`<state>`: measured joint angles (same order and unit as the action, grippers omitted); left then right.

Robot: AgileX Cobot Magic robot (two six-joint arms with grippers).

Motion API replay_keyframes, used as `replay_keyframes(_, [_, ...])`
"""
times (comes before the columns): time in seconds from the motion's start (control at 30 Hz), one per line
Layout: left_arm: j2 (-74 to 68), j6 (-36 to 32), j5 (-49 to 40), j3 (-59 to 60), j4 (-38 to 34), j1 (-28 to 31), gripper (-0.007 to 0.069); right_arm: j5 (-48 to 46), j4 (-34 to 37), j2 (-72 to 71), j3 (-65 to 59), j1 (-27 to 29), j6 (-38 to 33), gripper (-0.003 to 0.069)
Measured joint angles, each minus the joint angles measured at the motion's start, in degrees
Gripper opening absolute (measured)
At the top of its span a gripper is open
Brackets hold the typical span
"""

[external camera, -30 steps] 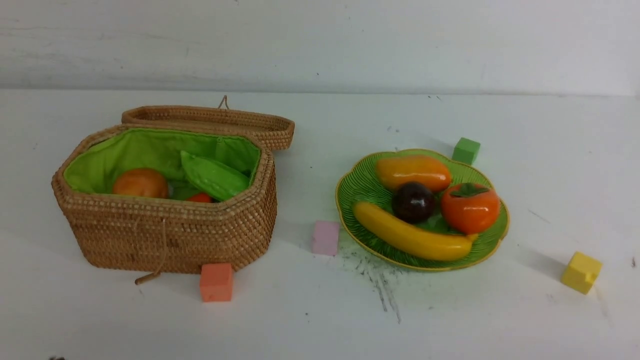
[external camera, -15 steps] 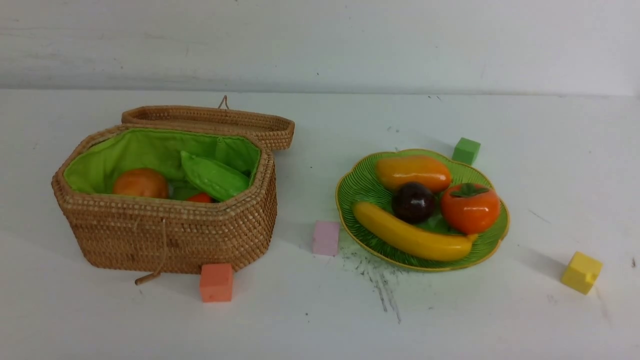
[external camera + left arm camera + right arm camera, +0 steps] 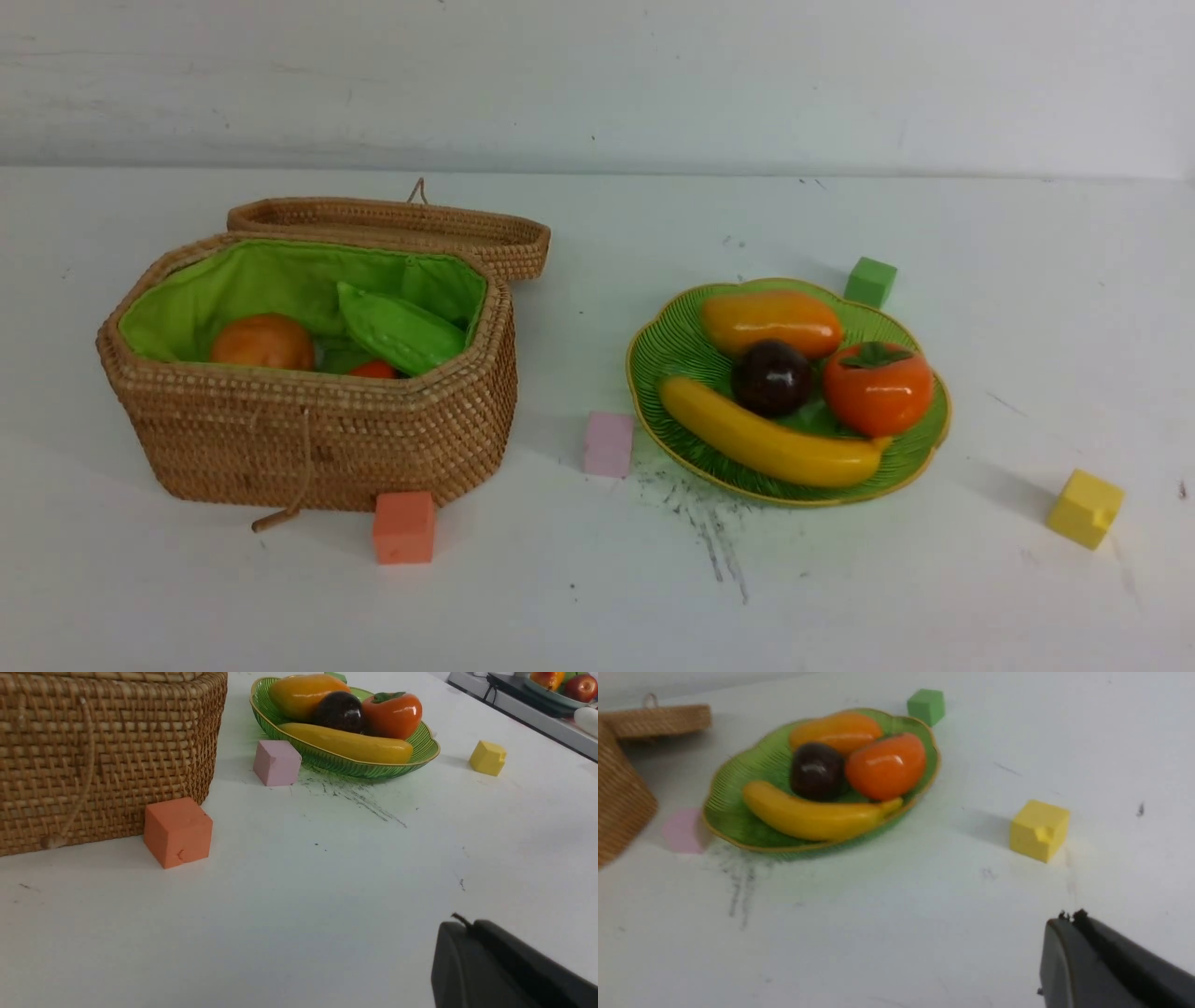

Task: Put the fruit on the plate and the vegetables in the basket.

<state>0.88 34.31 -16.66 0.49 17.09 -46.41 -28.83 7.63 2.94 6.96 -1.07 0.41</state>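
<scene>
- Green glass, gold-rimmed: the plate (image 3: 686,350) sits on the right half of the worktop (image 3: 597,597), well apart from both pincers, which show only in their own wrist views.
- Left gripper (image 3: 460,924) hangs low over the worktop's near part, its two dark fingers pressed together with nothing between them; the basket and plate lie well beyond it.
- Right gripper (image 3: 1069,919) likewise has its fingers closed together and empty, near the yellow cube (image 3: 1085,508), the plate farther off.
- Four fruit lie on the plate: one banana (image 3: 766,437) along its near edge, one mango (image 3: 771,322) at the far edge, one mangosteen (image 3: 771,377) in the middle, one persimmon (image 3: 878,387) on the right.
- One basket (image 3: 308,429) stands on the worktop's left half, lid (image 3: 392,224) laid back behind it.
- Inside are three vegetables: one potato (image 3: 262,342), one gourd (image 3: 400,329), and a sliver of one pepper (image 3: 373,370).
- Four cubes lie on the worktop: orange cube (image 3: 404,526) touching the basket's near wall, pink cube (image 3: 609,444) just beside the plate's left rim, green cube (image 3: 870,281) behind the plate, and the yellow one toward the right edge.
</scene>
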Motion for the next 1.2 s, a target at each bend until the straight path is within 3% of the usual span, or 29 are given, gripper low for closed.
replay_keyframes(0.13, [0.0, 0.0, 0.1, 0.0, 0.0, 0.0, -0.0010, 4.3, -0.2, -3.3, -7.4, 0.3, -0.4, -0.0008])
replay_keyframes(1.2, [0.0, 0.0, 0.0, 0.0, 0.0, 0.0, 0.0017, 5.3, 0.0, -3.6, -7.7, 0.3, 1.3, 0.0011])
